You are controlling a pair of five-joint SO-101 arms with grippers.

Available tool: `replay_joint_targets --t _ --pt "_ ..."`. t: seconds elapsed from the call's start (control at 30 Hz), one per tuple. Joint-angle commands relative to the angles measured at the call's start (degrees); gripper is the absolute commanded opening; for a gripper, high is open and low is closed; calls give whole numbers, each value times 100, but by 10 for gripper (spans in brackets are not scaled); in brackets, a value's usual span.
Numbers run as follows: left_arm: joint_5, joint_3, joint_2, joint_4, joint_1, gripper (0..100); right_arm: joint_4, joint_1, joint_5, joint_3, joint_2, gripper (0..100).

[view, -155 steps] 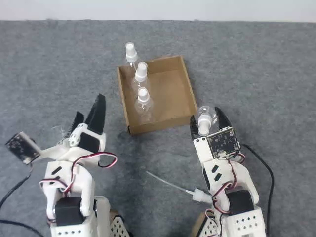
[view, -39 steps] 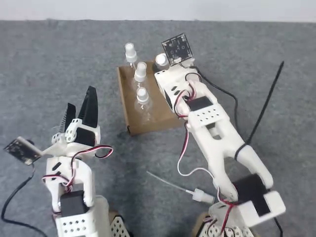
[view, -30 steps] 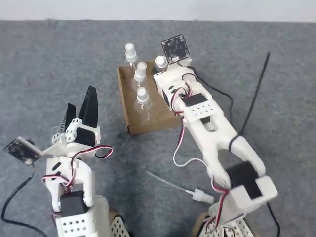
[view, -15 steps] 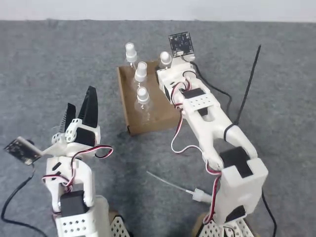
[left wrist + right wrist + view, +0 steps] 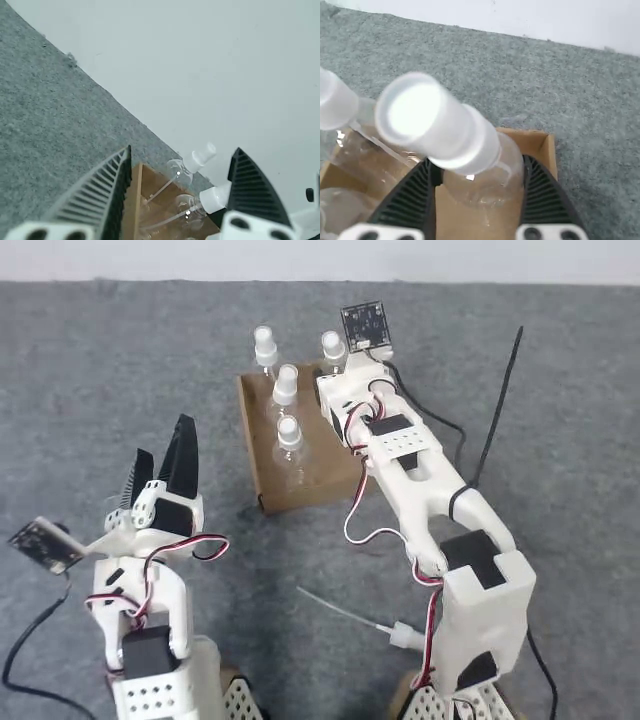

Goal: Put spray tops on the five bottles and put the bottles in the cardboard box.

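Five bottles, four capped: back bottle (image 5: 265, 343), middle bottle (image 5: 286, 386), front bottle (image 5: 289, 432), held bottle (image 5: 332, 345). Just one box (image 5: 250, 440). Plus one loose spray top (image 5: 405, 637), tube and all, on the surface (image 5: 100, 360).

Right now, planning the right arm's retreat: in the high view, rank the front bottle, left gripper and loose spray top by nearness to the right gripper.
1. Front bottle, in the box beside the right gripper.
2. Left gripper, open, off the box's left side.
3. Loose spray top, far back toward the robot, right side.
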Motion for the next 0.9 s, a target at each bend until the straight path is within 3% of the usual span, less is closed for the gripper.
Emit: replay_joint_targets --t 0.0,0.73,0.87 --pt "-53 -66 -114 -185 -18 294 171 145 -9 -123 22 64" --pt "-53 -75 -114 -185 -18 294 233 145 -9 -114 -13 65" --pt "-53 -75 -114 -185 -18 294 233 145 -9 -105 -13 133"
